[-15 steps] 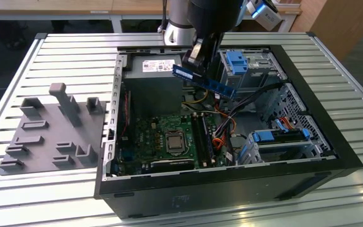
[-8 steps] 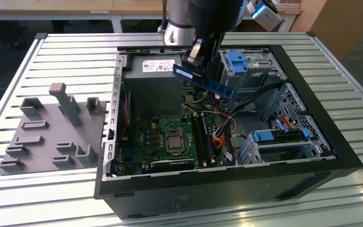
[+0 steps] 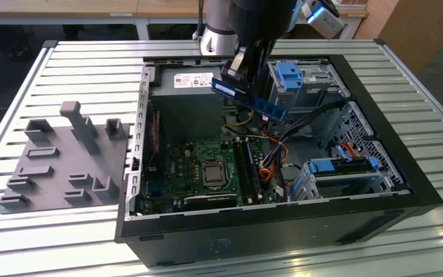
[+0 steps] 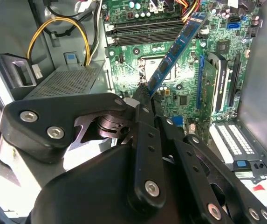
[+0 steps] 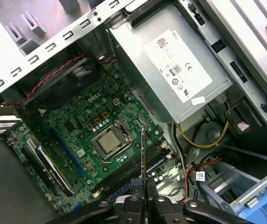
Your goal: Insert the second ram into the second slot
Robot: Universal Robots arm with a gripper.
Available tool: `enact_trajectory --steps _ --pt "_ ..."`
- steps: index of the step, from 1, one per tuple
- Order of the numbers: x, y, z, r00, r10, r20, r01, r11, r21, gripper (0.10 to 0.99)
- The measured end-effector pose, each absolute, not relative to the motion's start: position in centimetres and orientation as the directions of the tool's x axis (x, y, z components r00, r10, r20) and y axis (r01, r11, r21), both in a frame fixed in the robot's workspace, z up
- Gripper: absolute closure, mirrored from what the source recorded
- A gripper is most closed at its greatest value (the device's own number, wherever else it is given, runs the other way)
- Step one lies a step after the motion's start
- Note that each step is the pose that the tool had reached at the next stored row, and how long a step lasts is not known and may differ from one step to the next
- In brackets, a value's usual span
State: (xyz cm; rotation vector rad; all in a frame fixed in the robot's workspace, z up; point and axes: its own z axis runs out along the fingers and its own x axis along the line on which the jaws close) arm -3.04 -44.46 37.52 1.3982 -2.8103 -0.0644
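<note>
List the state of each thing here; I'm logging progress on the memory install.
Claw: shut on the memory stick.
Memory stick: held tilted above the case, not yet seated.
Computer case: lying on its side, open.
Processor: bare, no cooler on it.

Your arm [image 3: 220, 26] reaches down from the top of the exterior view. Your claw [image 3: 233, 74] points downward, fingers [image 4: 148, 140] clamped tight near the middle of the second ram [image 3: 254, 100], holding it slanted in the air.
</note>
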Motion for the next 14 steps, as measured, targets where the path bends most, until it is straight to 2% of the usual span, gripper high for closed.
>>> enact_trajectory --steps 14 --pt "-3.04 -44.46 37.50 -0.640 -0.768 -0.017 -0.768 0.639 0.038 0.949"
